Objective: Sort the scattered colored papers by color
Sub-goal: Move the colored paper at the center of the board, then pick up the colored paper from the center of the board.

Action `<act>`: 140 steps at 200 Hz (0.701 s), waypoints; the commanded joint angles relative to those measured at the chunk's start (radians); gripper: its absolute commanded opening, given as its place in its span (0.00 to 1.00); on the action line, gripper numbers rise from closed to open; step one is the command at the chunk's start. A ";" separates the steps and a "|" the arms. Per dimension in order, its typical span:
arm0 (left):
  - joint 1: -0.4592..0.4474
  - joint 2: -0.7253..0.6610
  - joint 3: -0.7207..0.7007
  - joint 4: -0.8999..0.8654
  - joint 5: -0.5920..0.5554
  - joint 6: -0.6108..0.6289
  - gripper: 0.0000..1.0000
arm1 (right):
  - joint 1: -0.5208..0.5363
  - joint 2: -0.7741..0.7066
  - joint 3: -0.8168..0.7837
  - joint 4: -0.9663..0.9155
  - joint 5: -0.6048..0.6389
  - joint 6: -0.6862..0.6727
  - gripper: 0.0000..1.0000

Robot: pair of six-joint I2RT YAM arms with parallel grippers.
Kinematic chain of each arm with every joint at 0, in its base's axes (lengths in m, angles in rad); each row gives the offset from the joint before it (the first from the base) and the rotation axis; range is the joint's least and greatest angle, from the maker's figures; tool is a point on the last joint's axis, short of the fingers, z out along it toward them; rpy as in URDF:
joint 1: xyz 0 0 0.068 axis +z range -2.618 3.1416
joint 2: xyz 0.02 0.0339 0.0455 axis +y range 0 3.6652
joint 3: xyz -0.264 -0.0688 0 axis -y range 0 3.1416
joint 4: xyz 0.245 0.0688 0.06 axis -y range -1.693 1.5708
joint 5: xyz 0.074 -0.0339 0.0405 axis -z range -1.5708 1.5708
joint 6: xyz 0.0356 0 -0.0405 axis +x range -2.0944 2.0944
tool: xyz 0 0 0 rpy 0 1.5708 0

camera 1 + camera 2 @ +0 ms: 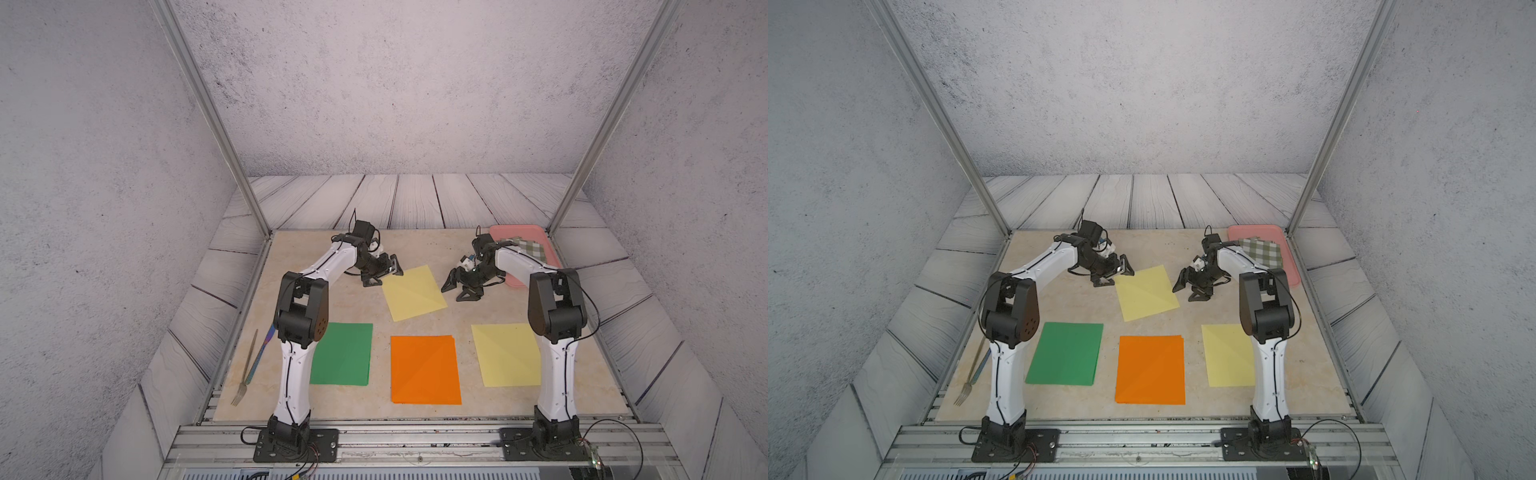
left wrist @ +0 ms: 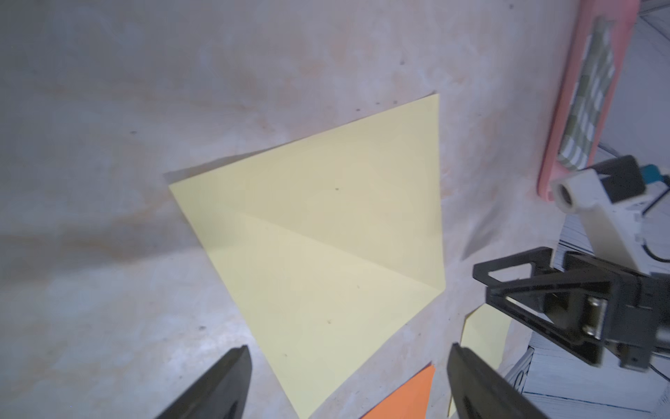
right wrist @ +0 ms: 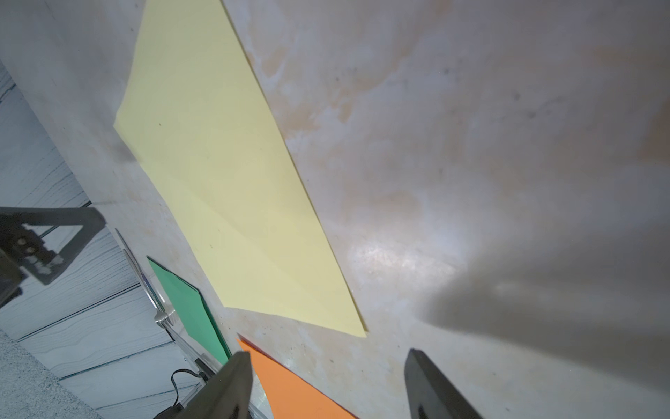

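The left claw stands wide open just beside the tilted pale yellow paper on the table; the right claw, open and empty, is near it.

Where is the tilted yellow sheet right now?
In a top view the tilted yellow sheet lies flat toward the far side, between the left gripper and the right gripper, just beyond the orange paper.
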 commanded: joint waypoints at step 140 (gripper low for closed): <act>-0.028 0.112 -0.043 0.055 0.065 -0.012 0.91 | 0.075 0.221 0.130 -0.062 -0.038 -0.038 0.73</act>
